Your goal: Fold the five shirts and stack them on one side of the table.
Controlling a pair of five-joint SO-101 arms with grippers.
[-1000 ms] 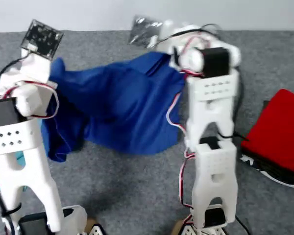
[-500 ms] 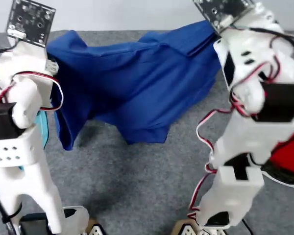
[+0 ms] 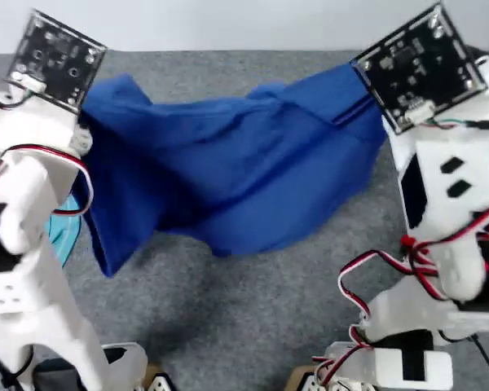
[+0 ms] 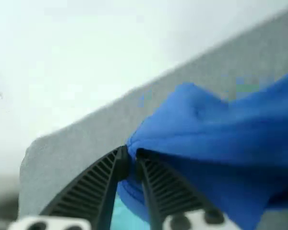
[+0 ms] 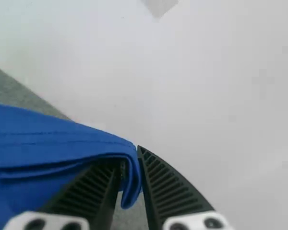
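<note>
The left gripper [image 4: 131,155] is pinched narrow on one corner of the blue shirt [image 3: 228,179]. The right gripper [image 5: 131,158] is likewise clamped on a folded edge of the same shirt [image 5: 38,143]. The counter [image 3: 228,326] is covered in grey, carpet-like fabric and runs back to a plain white wall [image 3: 228,24]. The shirt hangs stretched between the two grippers above the far half of the counter. Its long axis runs from side to side, roughly parallel to the wall. The right end sits slightly nearer the wall than the left. The upper edge is held taut, while the loose cloth sags toward the near side, lowest below the left arm [image 3: 24,244] and at the middle. The right arm [image 3: 440,204] stands at the opposite end.

Count: one blue shirt, two arms, two grippers. Each wrist carries one dark circuit board [image 3: 57,61]. One teal object [image 3: 65,236] lies on the counter, mostly hidden behind the left arm; what it is cannot be told.
</note>
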